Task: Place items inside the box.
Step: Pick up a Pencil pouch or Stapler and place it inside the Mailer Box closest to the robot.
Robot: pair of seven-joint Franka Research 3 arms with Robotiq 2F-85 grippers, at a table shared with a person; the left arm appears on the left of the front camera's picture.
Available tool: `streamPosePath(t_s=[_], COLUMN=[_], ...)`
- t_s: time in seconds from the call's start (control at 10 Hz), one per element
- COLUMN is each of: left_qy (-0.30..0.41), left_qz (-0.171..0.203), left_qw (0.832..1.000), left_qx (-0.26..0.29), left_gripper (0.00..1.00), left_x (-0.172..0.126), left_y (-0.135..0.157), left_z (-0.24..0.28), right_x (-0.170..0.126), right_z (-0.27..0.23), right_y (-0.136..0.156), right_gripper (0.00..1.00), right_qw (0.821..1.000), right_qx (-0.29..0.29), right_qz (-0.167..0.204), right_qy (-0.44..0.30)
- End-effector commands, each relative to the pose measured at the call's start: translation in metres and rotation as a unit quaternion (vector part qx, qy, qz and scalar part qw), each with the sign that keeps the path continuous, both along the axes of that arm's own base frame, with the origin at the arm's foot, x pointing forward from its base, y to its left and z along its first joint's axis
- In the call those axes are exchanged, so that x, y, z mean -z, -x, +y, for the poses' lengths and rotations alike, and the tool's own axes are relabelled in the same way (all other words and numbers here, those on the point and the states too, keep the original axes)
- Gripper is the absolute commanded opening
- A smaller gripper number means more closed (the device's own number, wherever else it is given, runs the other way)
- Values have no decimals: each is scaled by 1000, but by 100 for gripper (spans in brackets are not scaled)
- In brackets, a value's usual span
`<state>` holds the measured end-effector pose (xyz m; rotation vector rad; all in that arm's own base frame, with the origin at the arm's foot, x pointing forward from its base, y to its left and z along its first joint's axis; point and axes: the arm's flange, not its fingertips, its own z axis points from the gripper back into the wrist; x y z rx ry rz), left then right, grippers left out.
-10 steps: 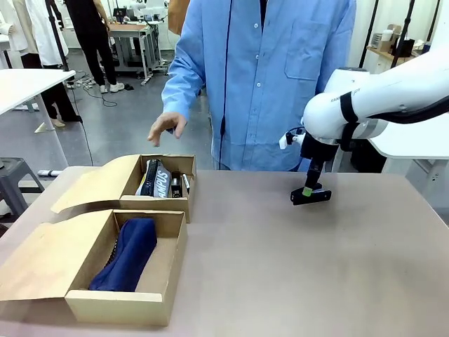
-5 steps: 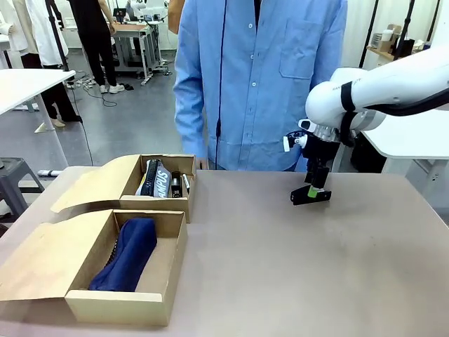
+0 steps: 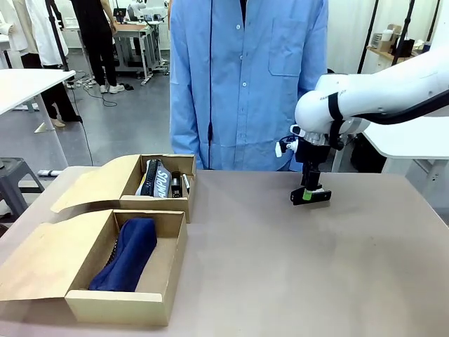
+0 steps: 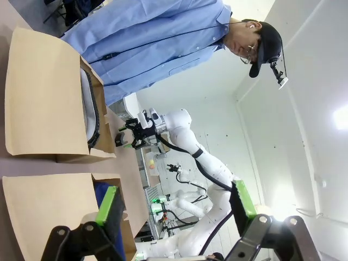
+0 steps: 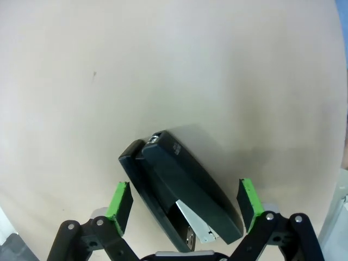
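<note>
Right hand hangs with fingers spread wide, straddling the black stapler flat on the tabletop, no squeeze on it. At nine o'clock, the far box. At eight o'clock, the near box cradles the navy pouch. Left hand gapes apart too.

Stapler — black plastic, slight sheen, bare metal insert. Tabletop smooth, matt. Lower-left box matt cardboard — pouch cloth.
</note>
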<state>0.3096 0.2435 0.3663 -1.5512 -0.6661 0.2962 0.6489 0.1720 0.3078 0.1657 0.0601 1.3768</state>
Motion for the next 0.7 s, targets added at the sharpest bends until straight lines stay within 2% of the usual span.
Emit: streamPosePath(t_s=[0.0, 0.3, 0.4, 0.5, 0.6], left_qy=[2, 2, 2, 2, 2], left_qz=[-9, -9, -9, -9, -9], left_qw=[1000, 1000, 1000, 1000, 1000], left_qx=[2, 2, 2, 2, 2], left_gripper=[100, 100, 100, 100, 100], left_x=[-2, -2, -2, -2, -2], left_y=[1, 1, 1, 1, 1], left_z=[-1, -1, -1, -1, -1], right_x=[2, 14, 13, 13, 14], right_z=[-2, -10, -10, -10, -11], right_y=[-8, -4, -3, -2, -2], right_gripper=[100, 100, 42, 40, 0], right_qw=[999, 998, 998, 997, 997], right_qx=[-1, -6, -18, -20, -19], right_qz=[7, 37, 41, 46, 49], right_qy=[39, 49, 48, 52, 57])
